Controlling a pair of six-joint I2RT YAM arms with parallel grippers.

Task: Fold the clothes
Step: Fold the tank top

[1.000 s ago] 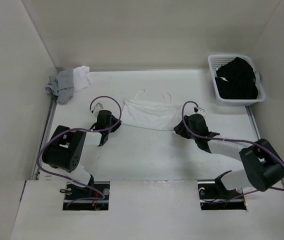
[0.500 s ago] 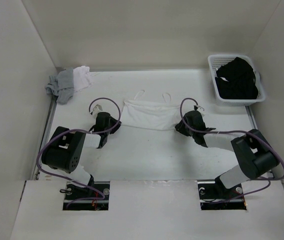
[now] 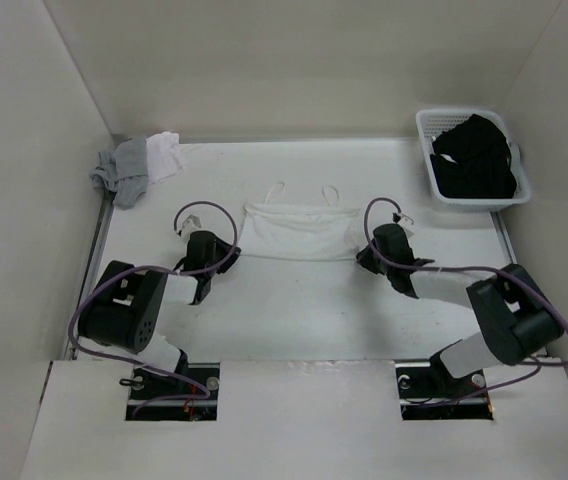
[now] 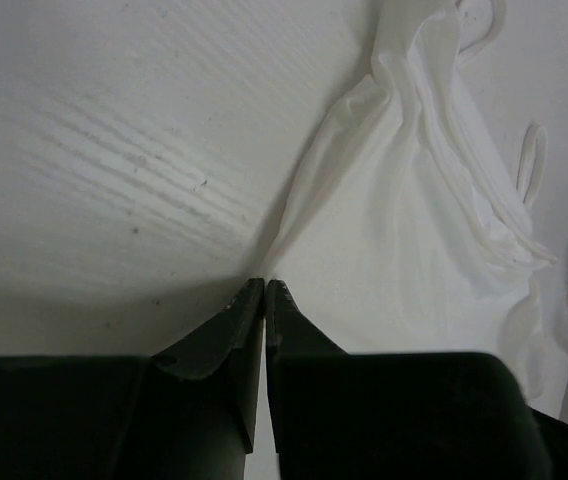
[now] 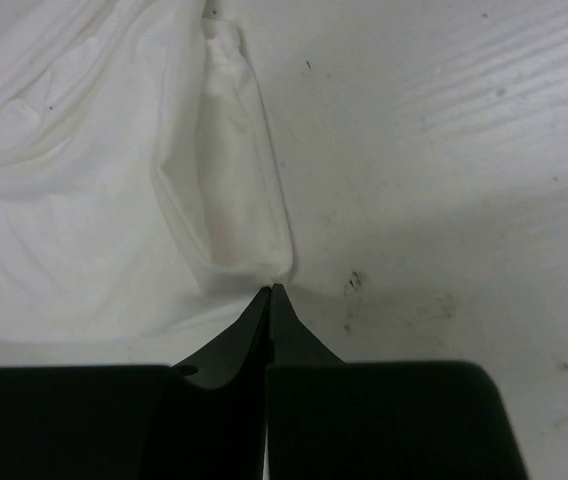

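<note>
I have the left jaws and right jaws each closed tight on a near corner of the camisole [image 3: 299, 230], so the hem should lift evenly. It lies spread on the counter [image 3: 294, 300], straps on the far side.

PLACE: robotics lab test cell | EVIDENCE: bare white table [image 3: 304, 310] boxed in by plain white panel walls [image 3: 304, 60]; left arm [image 3: 124, 310] and right arm [image 3: 509, 320], trailing purple cables [image 3: 207, 207], bolted at its near edge | PROPS: white camisole [image 3: 299, 232], plastic basket [image 3: 427, 127] of black garments [image 3: 474, 160], grey and white garment pile [image 3: 134, 165].
</note>
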